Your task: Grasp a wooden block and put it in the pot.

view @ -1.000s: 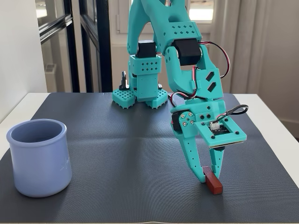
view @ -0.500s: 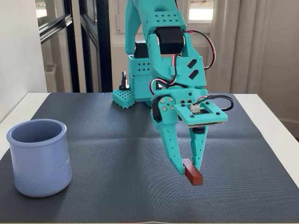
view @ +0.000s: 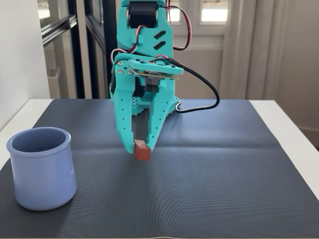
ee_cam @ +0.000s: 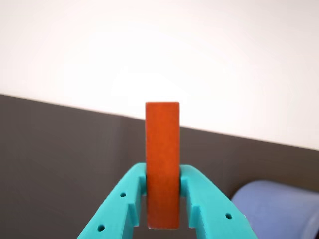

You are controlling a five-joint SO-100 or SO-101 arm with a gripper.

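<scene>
With the teal two-finger gripper (view: 141, 148) clamped on the small red-painted wooden block (view: 142, 150), the carrying step seems under way: lift done, then swing towards the lavender-blue cylindrical pot (view: 42, 167).

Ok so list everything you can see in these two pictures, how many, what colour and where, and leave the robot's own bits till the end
wooden block: one, red, clamped between the fingers near the middle of the mat; in the wrist view it stands up past the fingertips.
pot: one, pale lavender-blue, upright on the mat at the left of the fixed view, apart from the block; nothing shows inside it.
mat: one, dark grey, ribbed, covering most of the table.
table: one, white, showing at the mat's edges.
windows: pale frames behind the arm.
arm: one, turquoise, with red and black wires, reaching down.
gripper: one, turquoise fingers, shut on the block.
</scene>
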